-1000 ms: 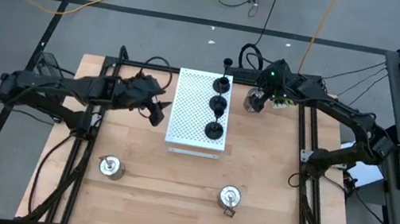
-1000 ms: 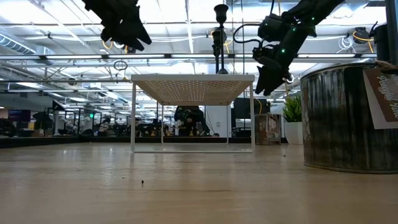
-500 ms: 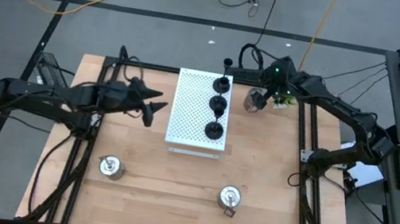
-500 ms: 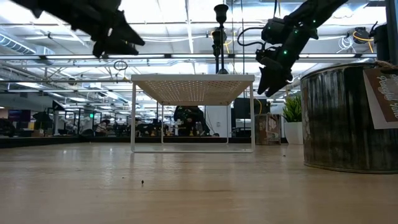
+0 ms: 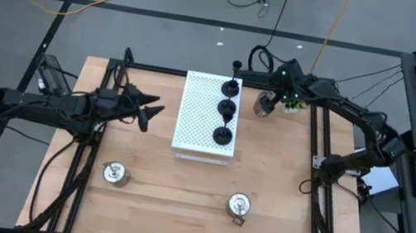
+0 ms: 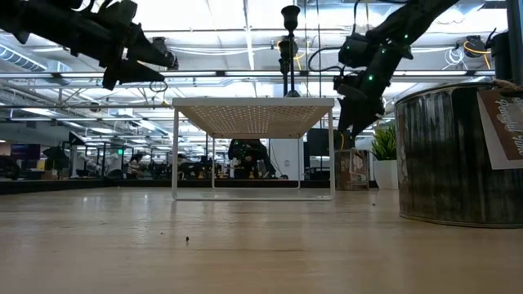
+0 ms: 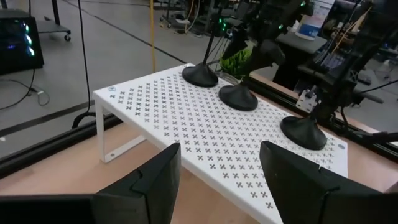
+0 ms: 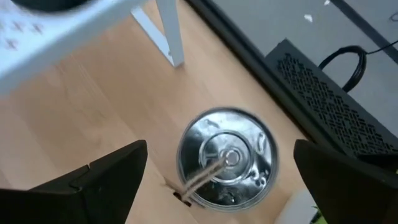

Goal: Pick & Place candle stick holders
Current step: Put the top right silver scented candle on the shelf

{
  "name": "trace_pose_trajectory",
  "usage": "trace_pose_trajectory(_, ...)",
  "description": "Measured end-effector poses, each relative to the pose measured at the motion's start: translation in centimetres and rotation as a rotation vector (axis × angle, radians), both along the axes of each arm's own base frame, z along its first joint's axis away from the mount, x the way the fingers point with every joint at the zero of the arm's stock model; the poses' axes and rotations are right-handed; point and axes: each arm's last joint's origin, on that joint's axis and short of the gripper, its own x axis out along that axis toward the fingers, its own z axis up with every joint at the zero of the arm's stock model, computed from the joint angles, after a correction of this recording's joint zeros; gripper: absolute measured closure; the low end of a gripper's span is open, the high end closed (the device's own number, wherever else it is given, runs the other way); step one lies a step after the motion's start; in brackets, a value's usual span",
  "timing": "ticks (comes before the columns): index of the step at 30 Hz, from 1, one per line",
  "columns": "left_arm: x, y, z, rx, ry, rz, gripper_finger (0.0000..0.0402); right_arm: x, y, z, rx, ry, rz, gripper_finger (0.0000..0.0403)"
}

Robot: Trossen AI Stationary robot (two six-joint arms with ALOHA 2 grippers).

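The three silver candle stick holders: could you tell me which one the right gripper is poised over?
The silver holder beside the white board's far right corner; the open right gripper hangs directly above it. The other two silver holders stand at the table's near side.

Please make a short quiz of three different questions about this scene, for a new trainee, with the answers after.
1. True or false: black candle stick holders stand on the white board.
2. Which gripper hangs directly above a silver holder? A) left B) right
3. How many silver holders stand on the bare wood near the table's front edge?

Key
1. True; they stand in a row along its right side.
2. B. The right gripper, jaws wide open, is over the silver holder beside the board; the left gripper is empty, left of the board.
3. Two.
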Motion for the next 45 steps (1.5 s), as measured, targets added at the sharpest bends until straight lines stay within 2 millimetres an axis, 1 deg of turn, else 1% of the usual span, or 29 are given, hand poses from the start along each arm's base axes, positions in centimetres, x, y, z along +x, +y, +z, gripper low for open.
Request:
trace_pose_trajectory(3,0.0,0.0,-0.2,-0.005,0.014,-0.001,0.0176,0.4,-0.4,-1.0,0.021,0.019,0.004,0.0003)
trace_pose_trajectory(8,-0.1,0.0,-0.5,-0.034,0.033,0.005,0.0176,0.7,-0.8,-2.0,0.036,0.053,0.000,0.0003)
trace_pose_trajectory(20,-0.1,0.0,-0.5,-0.035,0.037,0.002,0.0176,0.1,-1.7,-2.1,0.014,0.063,-0.027,0.0003)
trace_pose_trajectory(32,-0.1,0.0,-0.5,-0.035,0.038,0.002,0.0176,0.9,-2.3,-3.5,0.028,0.070,-0.019,0.0003)
trace_pose_trajectory(42,-0.1,0.0,-0.5,-0.032,0.039,0.001,0.0176,1.3,-2.8,-5.7,0.080,0.138,-0.002,0.0003)
trace_pose_trajectory(45,-0.1,0.0,-0.5,-0.032,0.039,0.001,0.0176,1.3,-2.8,-5.8,0.081,0.143,0.003,0.0003)
